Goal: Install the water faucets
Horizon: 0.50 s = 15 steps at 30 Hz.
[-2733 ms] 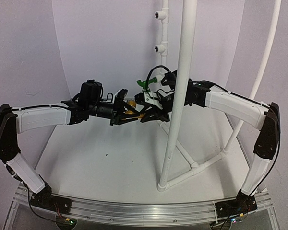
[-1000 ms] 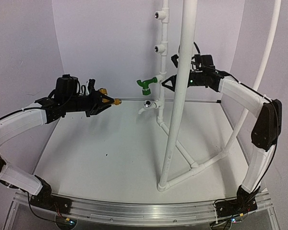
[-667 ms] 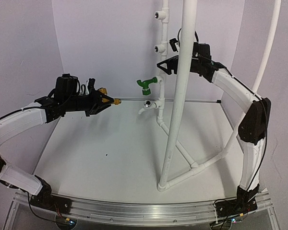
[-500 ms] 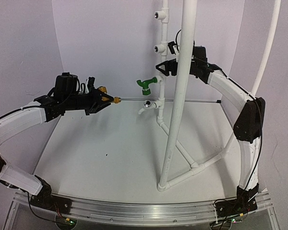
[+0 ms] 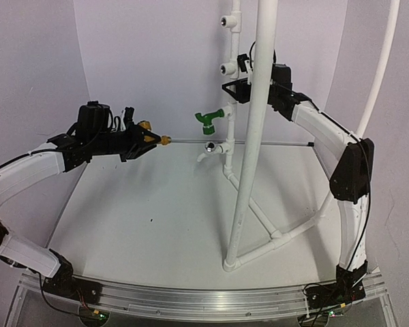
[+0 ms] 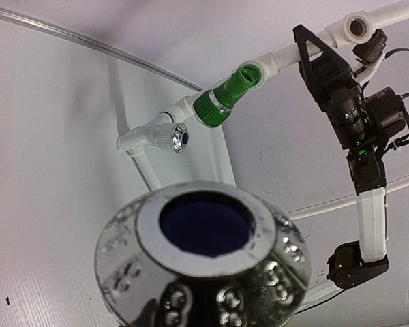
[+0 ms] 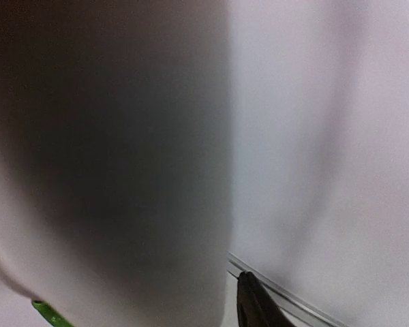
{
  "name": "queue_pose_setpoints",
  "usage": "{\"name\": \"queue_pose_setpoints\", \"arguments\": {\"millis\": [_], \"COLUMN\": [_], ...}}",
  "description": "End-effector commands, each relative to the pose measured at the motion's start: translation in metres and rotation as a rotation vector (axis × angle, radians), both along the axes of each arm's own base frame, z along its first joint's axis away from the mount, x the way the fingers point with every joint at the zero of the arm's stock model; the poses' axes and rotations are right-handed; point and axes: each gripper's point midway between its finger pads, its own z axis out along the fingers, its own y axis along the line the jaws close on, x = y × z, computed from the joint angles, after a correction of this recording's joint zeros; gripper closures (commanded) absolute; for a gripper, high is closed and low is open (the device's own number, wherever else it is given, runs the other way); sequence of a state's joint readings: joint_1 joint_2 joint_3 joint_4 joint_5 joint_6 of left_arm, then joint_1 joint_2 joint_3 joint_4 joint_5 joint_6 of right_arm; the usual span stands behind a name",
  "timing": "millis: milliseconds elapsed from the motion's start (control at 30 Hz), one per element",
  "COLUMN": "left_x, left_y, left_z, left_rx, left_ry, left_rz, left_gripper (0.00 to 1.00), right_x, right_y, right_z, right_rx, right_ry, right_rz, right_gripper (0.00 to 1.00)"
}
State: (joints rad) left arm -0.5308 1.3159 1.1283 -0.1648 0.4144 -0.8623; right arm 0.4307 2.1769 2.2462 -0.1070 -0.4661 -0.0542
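The left gripper [image 5: 147, 138] pinches the brass faucet [image 5: 165, 141] tight in mid-air, well left of the white pipe [image 5: 226, 162]. The faucet looks hard, weighty and slick, so its body seems the best hold. The green faucet [image 5: 208, 121] sits on the pipe. I cannot tell how the right gripper [image 5: 230, 90] holds its jaws.

- right gripper [image 5: 227, 88] half hidden behind the tall pipe [image 5: 258, 136]; its jaw gap unreadable.
- right wrist view: blurred white mass [image 7: 109, 150]; green faucet [image 7: 51, 315] cut off at the lower edge.
- left wrist view: brass faucet [image 6: 204, 266] cut off below.

Faucet [image 5: 208, 121] on pipe [image 5: 233, 44], above table [image 5: 157, 204]
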Motion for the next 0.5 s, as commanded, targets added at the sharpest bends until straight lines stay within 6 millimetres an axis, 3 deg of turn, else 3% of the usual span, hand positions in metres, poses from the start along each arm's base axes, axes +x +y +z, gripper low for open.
{"name": "queue_pose_setpoints", "arguments": {"millis": [0, 67, 267, 467], "left_x": [0.007, 0.008, 0.011, 0.013], "left_y": [0.002, 0.001, -0.003, -0.013], "left_z": [0.044, 0.046, 0.056, 0.075], "left_rx": [-0.037, -0.040, -0.054, -0.087], "left_ry": [-0.112, -0.114, -0.128, -0.151], "left_rz": [0.020, 0.020, 0.003, -0.041], "left_gripper": [1.00, 1.00, 1.00, 1.00], "right_x": [-0.005, -0.008, -0.036, -0.064], "right_y": [-0.012, -0.019, -0.035, -0.034], "right_z": [0.037, 0.039, 0.055, 0.040], "right_rx": [0.073, 0.105, 0.156, 0.155], "right_ry": [-0.064, -0.036, -0.041, 0.021], "right_rz": [-0.049, -0.087, -0.136, -0.097], "right_gripper": [0.89, 1.00, 1.00, 1.00]}}
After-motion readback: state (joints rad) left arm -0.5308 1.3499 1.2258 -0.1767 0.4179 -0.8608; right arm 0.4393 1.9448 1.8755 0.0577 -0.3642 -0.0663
